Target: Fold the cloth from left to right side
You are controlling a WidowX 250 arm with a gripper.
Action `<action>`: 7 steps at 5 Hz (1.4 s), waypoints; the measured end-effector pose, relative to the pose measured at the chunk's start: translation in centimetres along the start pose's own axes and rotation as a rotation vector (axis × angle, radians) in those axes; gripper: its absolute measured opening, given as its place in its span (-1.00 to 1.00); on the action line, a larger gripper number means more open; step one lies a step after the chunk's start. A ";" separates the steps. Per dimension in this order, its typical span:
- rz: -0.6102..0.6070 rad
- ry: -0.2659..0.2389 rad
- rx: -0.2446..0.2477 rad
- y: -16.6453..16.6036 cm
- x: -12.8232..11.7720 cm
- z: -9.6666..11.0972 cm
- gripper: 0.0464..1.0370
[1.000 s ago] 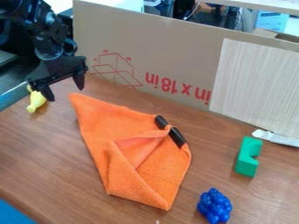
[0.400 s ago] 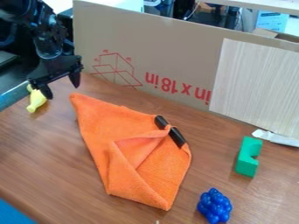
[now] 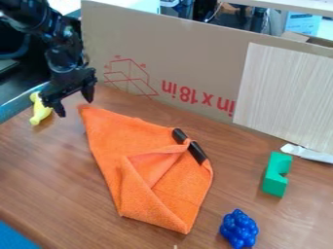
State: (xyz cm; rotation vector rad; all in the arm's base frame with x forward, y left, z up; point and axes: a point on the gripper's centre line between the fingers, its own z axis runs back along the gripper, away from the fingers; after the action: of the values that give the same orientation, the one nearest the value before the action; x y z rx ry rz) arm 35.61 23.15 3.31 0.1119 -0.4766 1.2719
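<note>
Orange cloth partly folded at mid-table; gripper open near its upper left corner

Far left: yellow toy [image 3: 40,110], smooth and rounded, narrow at the neck, on the brown wood-grain table [image 3: 52,180]. Just beside it, gripper [image 3: 75,108]: matte black, angular, pointed fingers spread apart, grasping nothing; near the cloth's upper left tip. Cloth [image 3: 123,141]: centre-left of table, soft, fuzzy pile, roughly kite-shaped. Upper left part tapers to a point; lower part carries overlapping folds with a triangular pocket between them. At its right edge, a black rod [image 3: 198,152], cylindrical, crossed by a narrow loop of cloth. Behind, cardboard [image 3: 195,53]: flat, upright, with red print. Lower right of cloth, apart from it: blue cluster [image 3: 238,229], glossy, knobbly spheres. Farther right, green block [image 3: 276,180], smooth, notched on one side. Against the cardboard, pale board [image 3: 283,92], finely streaked; near its foot, white strip [image 3: 308,153], crumpled.
</note>
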 end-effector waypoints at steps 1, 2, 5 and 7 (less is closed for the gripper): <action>0.060 -0.002 0.029 0.2 -0.4 -0.7 0.80; 0.081 -0.022 0.033 0.0 -0.4 -0.7 0.22; -0.026 -0.036 -0.003 -1.4 -2.3 0.7 -0.98; -0.325 -0.079 -0.176 -7.6 -8.2 7.0 -0.99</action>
State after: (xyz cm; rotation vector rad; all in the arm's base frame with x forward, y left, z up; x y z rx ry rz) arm 38.99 11.14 7.64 0.0877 -0.6098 0.9062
